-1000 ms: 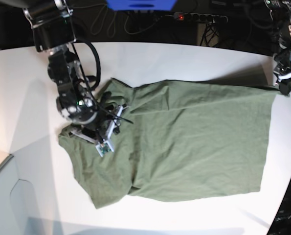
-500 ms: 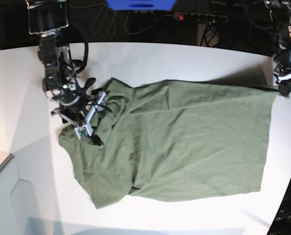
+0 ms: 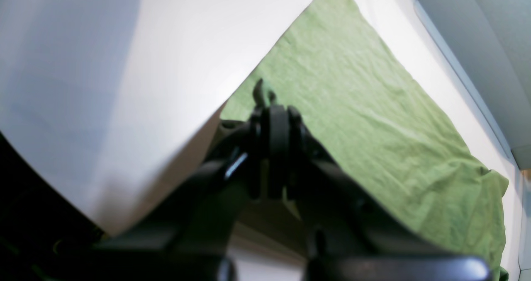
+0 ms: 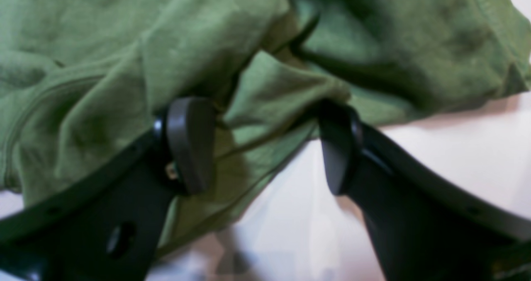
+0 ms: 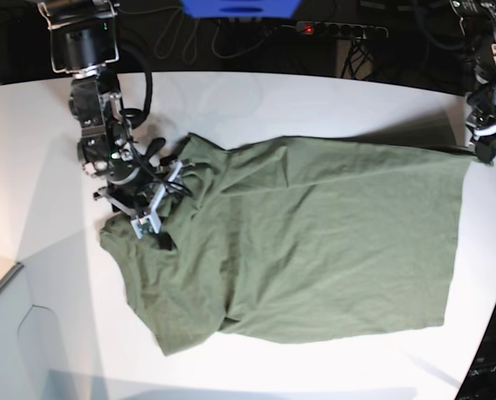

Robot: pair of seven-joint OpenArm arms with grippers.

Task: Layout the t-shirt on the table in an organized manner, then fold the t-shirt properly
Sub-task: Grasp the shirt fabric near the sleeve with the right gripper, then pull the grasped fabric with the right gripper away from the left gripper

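An olive-green t-shirt [image 5: 314, 242] lies spread across the middle of my white table [image 5: 314, 100], and I place everything else from that shirt.

At the shirt's left end, as the base camera sees it, the cloth is bunched and creased around the collar and one sleeve. My right gripper [image 5: 171, 212] sits low over that bunched end, its arm reaching in from the table's far left corner. My right wrist camera shows this gripper's jaws standing wide apart, released, with a rumpled fold of the shirt [image 4: 265, 94] rising between the two dark pads [image 4: 191, 144] and bare table showing below the cloth edge. Both pads look close against the fabric; I cannot tell whether they touch it.

The shirt's body runs flatter toward its right end, with light wrinkles.

At the shirt's far right corner, my left gripper [image 5: 485, 150] is clenched tight on the hem. My left wrist camera shows its closed fingertips [image 3: 265, 96] at the shirt's edge [image 3: 373, 119], the fabric stretching away across the table.
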